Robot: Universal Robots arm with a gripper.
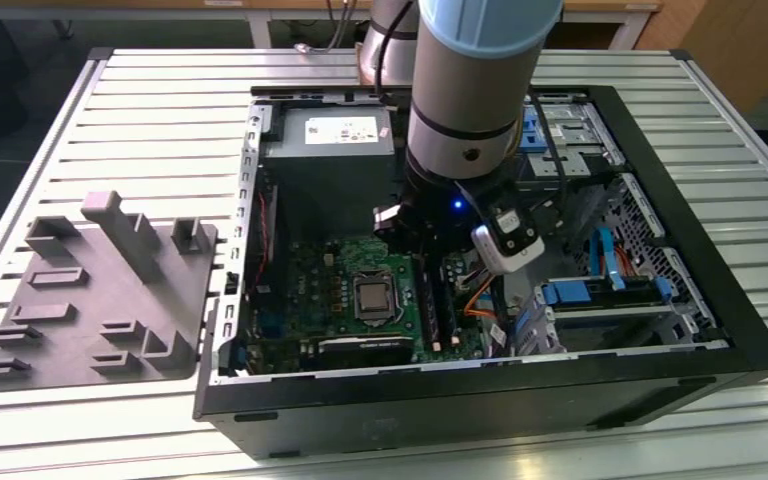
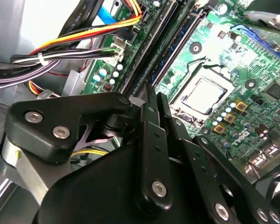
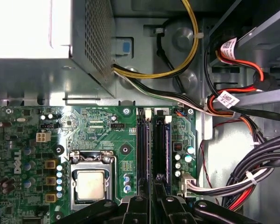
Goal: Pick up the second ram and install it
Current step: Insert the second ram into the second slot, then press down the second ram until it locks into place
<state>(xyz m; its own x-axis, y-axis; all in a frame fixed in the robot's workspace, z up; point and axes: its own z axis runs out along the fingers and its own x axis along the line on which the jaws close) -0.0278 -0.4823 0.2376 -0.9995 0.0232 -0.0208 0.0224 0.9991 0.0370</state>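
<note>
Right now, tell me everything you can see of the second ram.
The second ram is a long, thin, dark stick with a blue edge. It stands on edge in a black slot on the green motherboard, beside the processor socket. The gripper sits over one end of it.

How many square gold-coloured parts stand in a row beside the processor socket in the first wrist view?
3. The gold parts form one straight row beside the processor socket: the first, the middle one, the last. None seems hidden.
</note>
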